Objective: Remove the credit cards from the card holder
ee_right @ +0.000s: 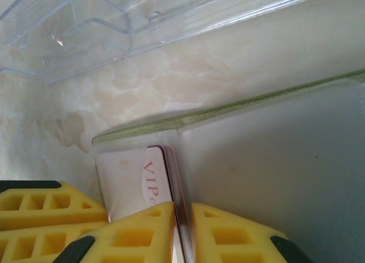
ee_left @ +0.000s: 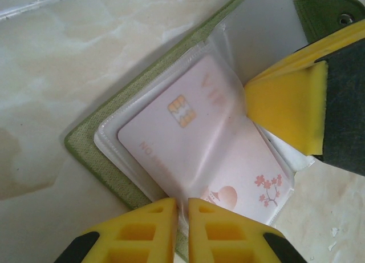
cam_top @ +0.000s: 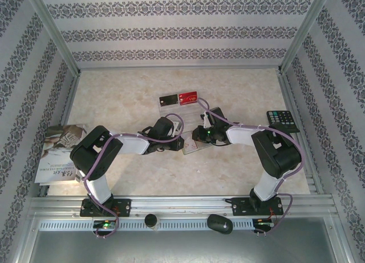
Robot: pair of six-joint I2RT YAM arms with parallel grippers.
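Two freed cards, a black plastic card [cam_top: 168, 100] and a red plastic card [cam_top: 188, 97], lie on a clear plastic tray [cam_top: 171, 108] at 12 o'clock of the olive-green folding card holder [cam_top: 189, 146], which is largely hidden under both grippers.

Left wrist view: the left gripper [ee_left: 182, 229], at 6 o'clock, is part open at the holder's edge. A pale pink chip card [ee_left: 188, 137] sits in a cloudy sleeve.

Right wrist view: the right gripper [ee_right: 182, 231] is part open around that card's edge.

Step in hand: extraction. Once both grippers close, the next move calls for a straight draw while the left anchors. Whether the sleeve will also be caught is unclear.
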